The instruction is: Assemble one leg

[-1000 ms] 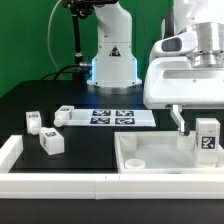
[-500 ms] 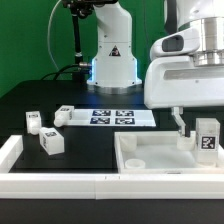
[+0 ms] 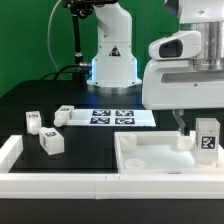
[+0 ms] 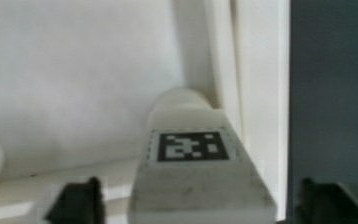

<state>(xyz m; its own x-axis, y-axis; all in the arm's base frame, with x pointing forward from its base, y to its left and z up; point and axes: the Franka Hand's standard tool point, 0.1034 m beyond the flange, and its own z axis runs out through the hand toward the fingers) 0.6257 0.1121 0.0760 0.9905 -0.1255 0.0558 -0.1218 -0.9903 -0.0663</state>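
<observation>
A leg point(image 3: 207, 135), a white block with a black-and-white tag, stands upright at the near right corner of the white square tray-like part point(image 3: 150, 158) on the exterior view's right. My gripper point(image 3: 203, 126) hangs over it, with one finger point(image 3: 181, 124) showing beside the leg and the other out of frame. In the wrist view the leg point(image 4: 194, 150) sits between my gripper's point(image 4: 197, 200) two dark fingertips point(image 4: 78, 200), with a gap on each side. The jaws are open and do not touch the leg.
Three more legs point(image 3: 33, 120), point(image 3: 51, 142), point(image 3: 63, 113) lie on the black table at the exterior view's left. The marker board point(image 3: 113, 116) lies behind them. A white wall point(image 3: 10, 150) runs along the front left. The robot base point(image 3: 110, 60) stands at the back.
The hand has turned in place. The leg and the other parts have not moved.
</observation>
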